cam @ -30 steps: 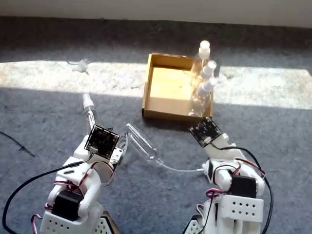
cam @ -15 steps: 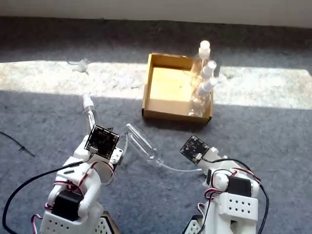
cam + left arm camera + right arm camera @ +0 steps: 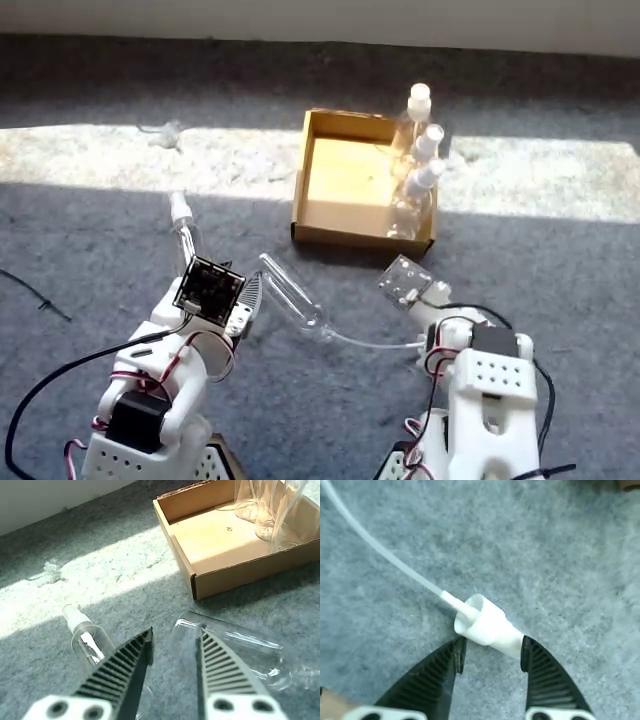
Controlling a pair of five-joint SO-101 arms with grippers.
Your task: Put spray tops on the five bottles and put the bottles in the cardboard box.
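A clear, topless bottle [image 3: 290, 293] lies on the carpet beside my left gripper [image 3: 174, 632], which is open, with the bottle [image 3: 235, 645] just outside one finger. A white spray top [image 3: 487, 625] lies on the carpet, and its thin tube [image 3: 370, 345] runs to that bottle's neck. My right gripper [image 3: 490, 652] is open, its fingertips on either side of the top's end. The cardboard box [image 3: 345, 235] holds three capped bottles [image 3: 425, 140] along its right wall. Another capped bottle [image 3: 183, 225] is left of my left arm.
Grey carpet covers the floor, with a sunlit band across the box. A small pale scrap [image 3: 165, 132] lies at the far left of that band. A black cable [image 3: 30, 295] trails at the left edge. A wall runs along the back.
My right arm has pulled back from the box's front and come down over the spray top. The left arm and the lying bottle have not moved.
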